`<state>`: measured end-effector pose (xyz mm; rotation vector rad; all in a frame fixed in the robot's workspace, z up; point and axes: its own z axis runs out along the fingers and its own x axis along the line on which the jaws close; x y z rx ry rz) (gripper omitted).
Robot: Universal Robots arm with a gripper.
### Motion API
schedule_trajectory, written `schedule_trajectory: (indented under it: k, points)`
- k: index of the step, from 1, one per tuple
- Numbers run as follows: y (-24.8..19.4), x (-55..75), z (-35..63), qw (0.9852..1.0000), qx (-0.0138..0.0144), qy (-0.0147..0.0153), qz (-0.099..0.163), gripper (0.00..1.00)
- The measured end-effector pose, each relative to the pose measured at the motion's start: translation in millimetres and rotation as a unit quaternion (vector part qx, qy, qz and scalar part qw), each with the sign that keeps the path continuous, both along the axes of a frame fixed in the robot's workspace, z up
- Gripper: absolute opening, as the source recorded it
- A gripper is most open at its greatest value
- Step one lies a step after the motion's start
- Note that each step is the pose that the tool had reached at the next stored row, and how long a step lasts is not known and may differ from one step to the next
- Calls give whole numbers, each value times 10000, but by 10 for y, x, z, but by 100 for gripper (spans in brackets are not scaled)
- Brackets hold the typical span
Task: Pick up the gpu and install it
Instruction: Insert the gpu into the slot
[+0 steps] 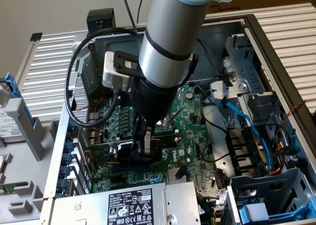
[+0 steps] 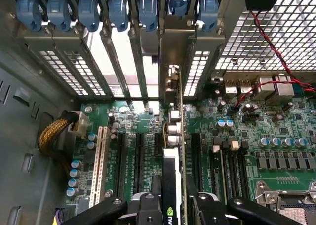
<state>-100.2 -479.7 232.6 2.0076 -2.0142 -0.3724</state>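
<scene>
gpu [image 1: 118,150] is inside the open PC case [image 1: 222,37], standing on edge over the motherboard [image 1: 195,131], near the case wall that carries the expansion-slot openings. Gripper [image 1: 142,153] has it: jaws closed on the gpu, one finger on each face.

Exterior view, left to right:
- Grey plastic part [image 1: 24,121] lies on the bench [image 1: 49,72] just outside the case's left wall.
- Blue slot clips [image 1: 63,161] run along that wall.
- Black cable loop [image 1: 74,87] hangs off the wrist.
- Arm [image 1: 173,37] comes down steeply into the middle of the case.
- Power supply [image 1: 131,207] with its white-on-black label sits at the near edge of the case, just beside the gpu.
- Blue data cable [image 1: 242,119] and drive cage [image 1: 247,82] are by the case's right wall, well apart from the gpu.

Wrist view:
- The gpu [image 2: 171,185] is seen edge-on, black shroud between the fingers [image 2: 148,210] of the gripper [image 2: 175,212].
- Its silver bracket [image 2: 174,52] stands in one rear slot opening, under the row of blue clips [image 2: 118,10].
- The white slot [image 2: 102,156] is a few slots to one side, the CPU socket [image 2: 291,205] well off to the other.
- The red-black wire [image 2: 276,47] crosses the perforated rear panel.
- Can't tell whether the edge connector is seated in a slot; the card hides it.
</scene>
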Motion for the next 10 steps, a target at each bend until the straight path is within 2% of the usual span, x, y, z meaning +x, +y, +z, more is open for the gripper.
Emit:
schedule_trajectory:
  k: [7, 10]
  points:
    - [1, 0, 26, 10000, 2, -2, 0, 29]
    - [12, -1, 27, 10000, 2, -13, -3, 29]
